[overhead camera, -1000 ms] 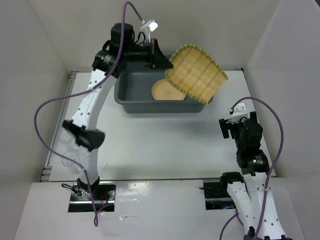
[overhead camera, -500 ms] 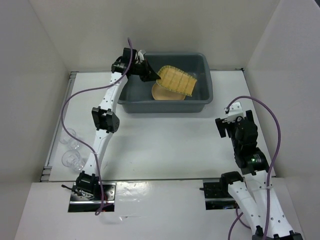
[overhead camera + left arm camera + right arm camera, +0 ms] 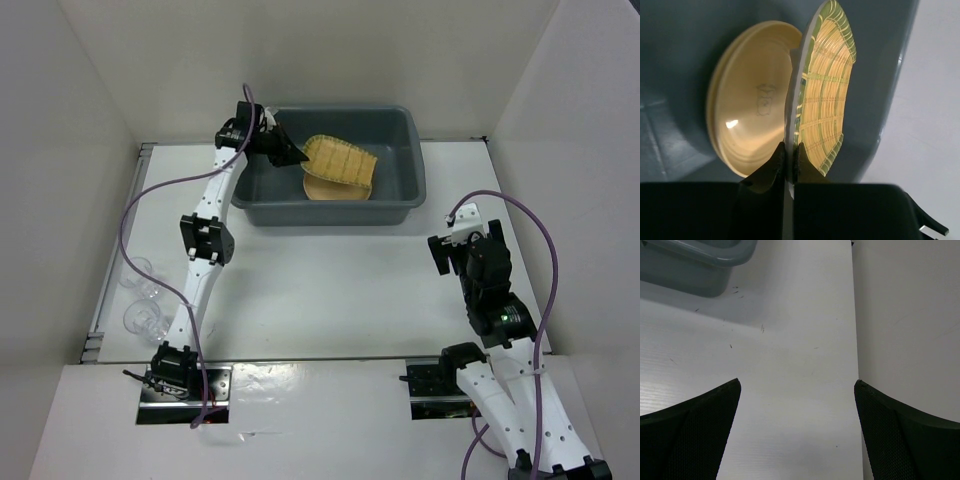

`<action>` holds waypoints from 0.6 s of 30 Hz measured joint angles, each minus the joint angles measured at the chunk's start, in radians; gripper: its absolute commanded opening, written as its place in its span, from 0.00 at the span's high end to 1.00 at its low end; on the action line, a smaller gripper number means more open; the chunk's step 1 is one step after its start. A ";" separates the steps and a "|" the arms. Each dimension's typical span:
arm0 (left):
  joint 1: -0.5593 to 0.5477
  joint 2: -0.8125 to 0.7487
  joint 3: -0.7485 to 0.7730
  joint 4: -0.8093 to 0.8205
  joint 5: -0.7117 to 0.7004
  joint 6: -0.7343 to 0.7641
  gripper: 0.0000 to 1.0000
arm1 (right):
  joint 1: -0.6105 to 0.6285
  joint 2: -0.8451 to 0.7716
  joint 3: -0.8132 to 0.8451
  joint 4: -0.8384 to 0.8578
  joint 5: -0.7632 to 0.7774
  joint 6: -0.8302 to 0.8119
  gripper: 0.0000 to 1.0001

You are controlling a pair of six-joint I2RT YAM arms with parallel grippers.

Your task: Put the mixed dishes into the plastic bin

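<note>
White surface (image 3: 320,290) between white walls, from above: a grey bin (image 3: 330,213) sits at the far side, and inside it the left fingers (image 3: 283,150) pinch a bamboo tray (image 3: 342,160) tilted over the plates (image 3: 322,188). Left wrist view: the fingers are clamped on the tray's rim, and the tray stands on edge beside the stacked plates. Right wrist view: the right fingers (image 3: 690,435) are spread wide, holding nothing, above the surface near the bin's corner.

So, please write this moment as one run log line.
left claw: shut on bamboo tray, tilted over plates in bin | right claw: open, empty, above table
</note>
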 measured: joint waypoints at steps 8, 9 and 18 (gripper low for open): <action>0.005 0.066 0.002 -0.018 -0.012 0.015 1.00 | 0.000 0.008 0.000 0.000 0.003 0.000 0.02; 0.005 0.072 0.002 -0.022 -0.012 0.018 0.98 | 0.000 0.008 0.000 0.000 0.003 0.000 0.02; 0.005 0.080 0.003 -0.023 -0.002 0.023 0.00 | 0.000 0.008 0.000 0.000 0.002 0.000 0.02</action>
